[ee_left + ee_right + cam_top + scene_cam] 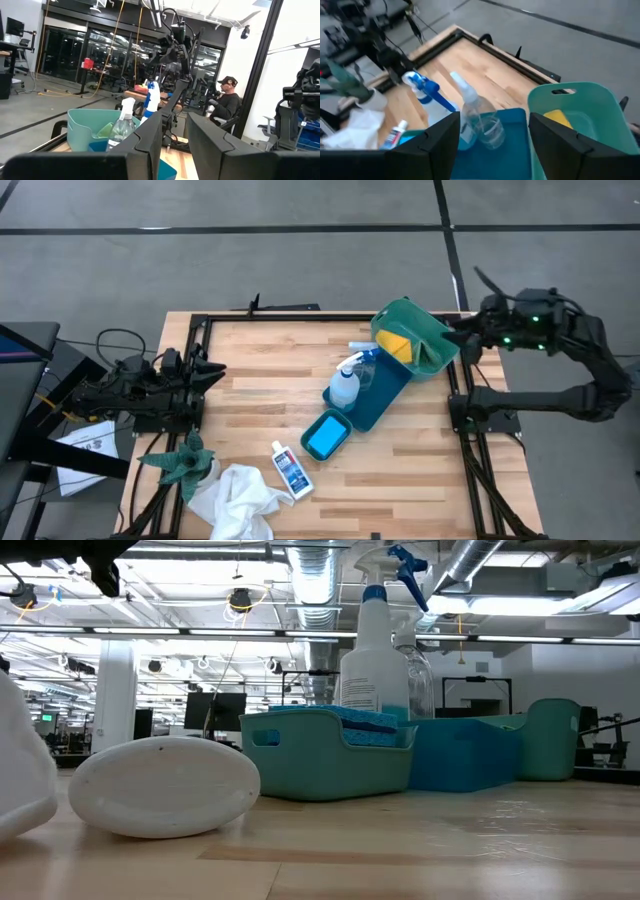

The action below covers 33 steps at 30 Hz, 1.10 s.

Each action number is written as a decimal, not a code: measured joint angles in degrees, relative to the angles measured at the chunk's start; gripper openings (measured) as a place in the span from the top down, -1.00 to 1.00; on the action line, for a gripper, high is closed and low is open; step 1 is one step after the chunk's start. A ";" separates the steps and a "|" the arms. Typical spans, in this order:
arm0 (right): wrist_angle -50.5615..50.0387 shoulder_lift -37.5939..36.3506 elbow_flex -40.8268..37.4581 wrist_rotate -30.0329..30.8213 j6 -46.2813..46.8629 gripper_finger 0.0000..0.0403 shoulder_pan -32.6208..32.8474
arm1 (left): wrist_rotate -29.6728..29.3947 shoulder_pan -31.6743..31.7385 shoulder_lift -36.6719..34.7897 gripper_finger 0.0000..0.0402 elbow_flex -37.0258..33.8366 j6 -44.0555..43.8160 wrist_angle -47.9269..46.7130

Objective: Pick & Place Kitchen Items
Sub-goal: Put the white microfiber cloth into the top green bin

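The yellow pad lies inside a tilted green bin at the far right. The white spray bottle and the clear bottle stand in a long blue tray. A blue sponge lies in a small teal tray. The small blue-labelled bottle lies on its side beside the white cloth. My right gripper is open with nothing between its fingers, raised beside the bin's right rim. My left gripper is open over the table's left edge.
A green spiky plant stands at the near left, next to the cloth. Bare wood lies between my left gripper and the trays. A dark frame borders the table. A person sits in the room beyond.
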 joint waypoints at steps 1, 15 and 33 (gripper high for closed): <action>0.00 -0.57 -0.02 0.06 1.14 -0.13 0.36 | -0.03 0.00 0.00 0.56 0.00 0.00 0.00; 0.28 -4.72 -0.04 2.42 5.42 -0.13 1.80 | 0.49 0.00 6.92 0.56 0.02 -11.80 29.10; 0.50 -4.73 -0.04 2.88 1.18 -0.13 1.80 | 4.71 0.00 33.01 0.46 12.56 -16.76 46.47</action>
